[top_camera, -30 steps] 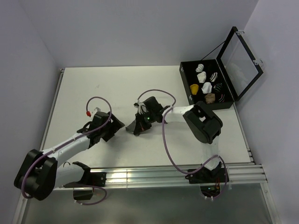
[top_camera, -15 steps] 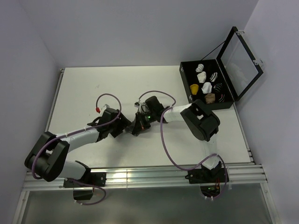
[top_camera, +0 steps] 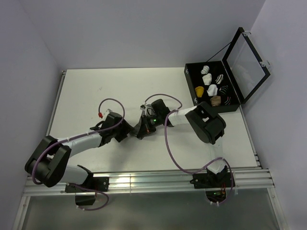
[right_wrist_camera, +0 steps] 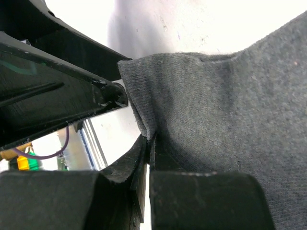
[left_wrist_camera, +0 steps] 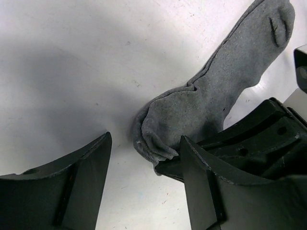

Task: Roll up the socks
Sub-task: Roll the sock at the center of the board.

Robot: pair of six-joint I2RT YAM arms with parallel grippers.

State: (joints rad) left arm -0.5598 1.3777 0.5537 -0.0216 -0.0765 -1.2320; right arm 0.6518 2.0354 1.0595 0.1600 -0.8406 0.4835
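Here the grey sock [left_wrist_camera: 206,105] lies on the table [top_camera: 96,91] at centre. Its bunched end sits between the spread, empty jaws of the left gripper [left_wrist_camera: 145,140], and its length runs away from them. The right gripper [right_wrist_camera: 149,148], just beside, is clenched on the sock's edge.

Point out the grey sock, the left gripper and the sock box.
grey sock [left_wrist_camera: 216,96], left wrist view, mid fabric.
left gripper [left_wrist_camera: 145,139], left wrist view, between fingertips.
sock box [top_camera: 190,84], top external view, left wall.
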